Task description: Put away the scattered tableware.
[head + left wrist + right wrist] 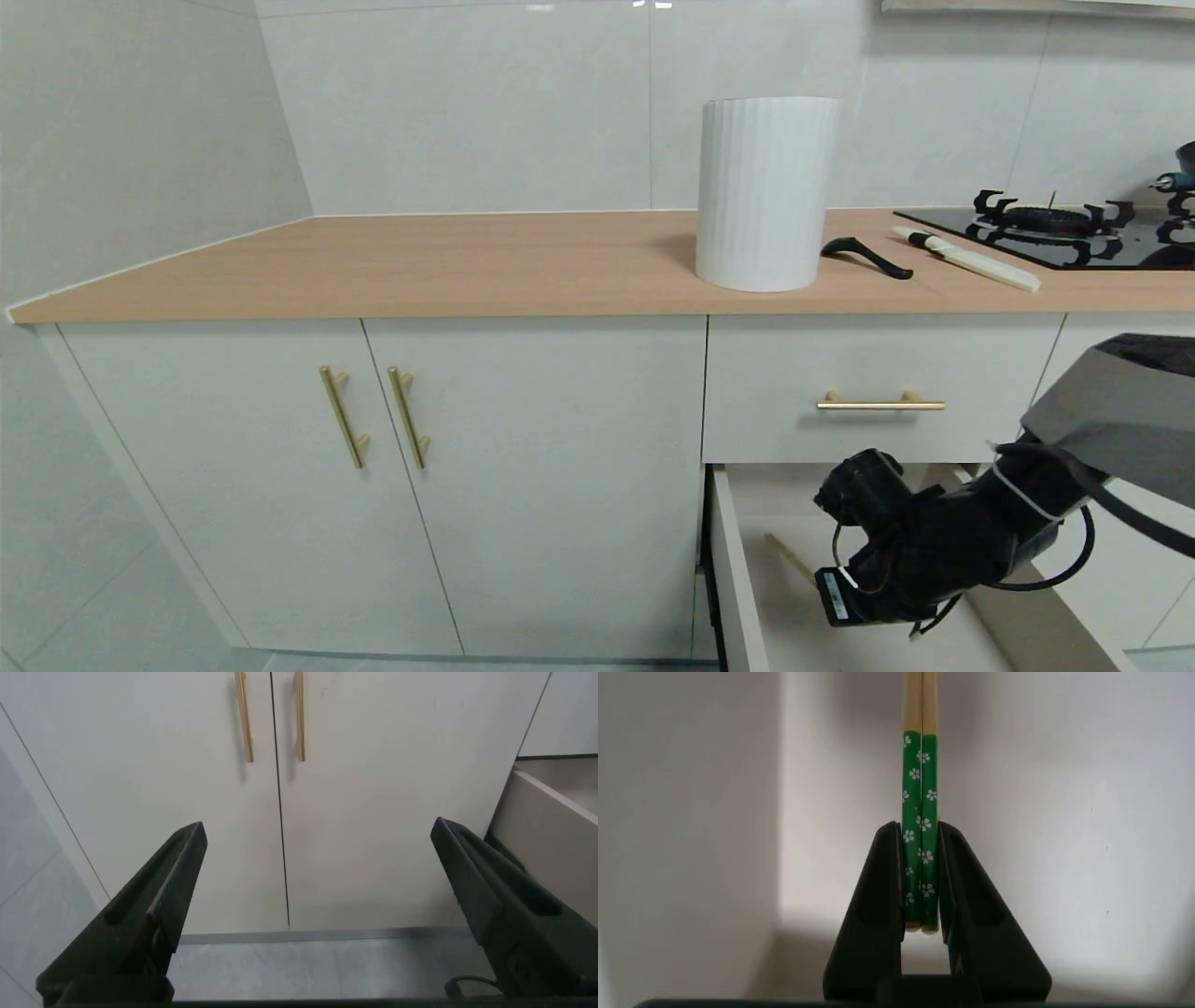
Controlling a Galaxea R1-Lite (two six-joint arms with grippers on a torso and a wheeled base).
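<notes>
A pair of chopsticks [922, 765], wooden with green flowered ends, is clamped between the fingers of my right gripper [922, 840] over the pale inside of the open drawer [738, 569]. In the head view the right arm [896, 551] reaches down into that drawer, and a wooden chopstick tip [789, 558] pokes out beyond the wrist. On the counter lie a black-handled utensil [864, 254] and a cream-coloured knife [966, 259]. My left gripper [318, 840] is open with nothing between its fingers, low in front of the cabinet doors [280, 784].
A tall white ribbed container [766, 191] stands on the wooden counter [467, 261]. A black gas hob [1055, 229] sits at the right. A closed drawer with a gold handle [880, 404] is above the open one. Two cabinet doors [373, 467] stay closed.
</notes>
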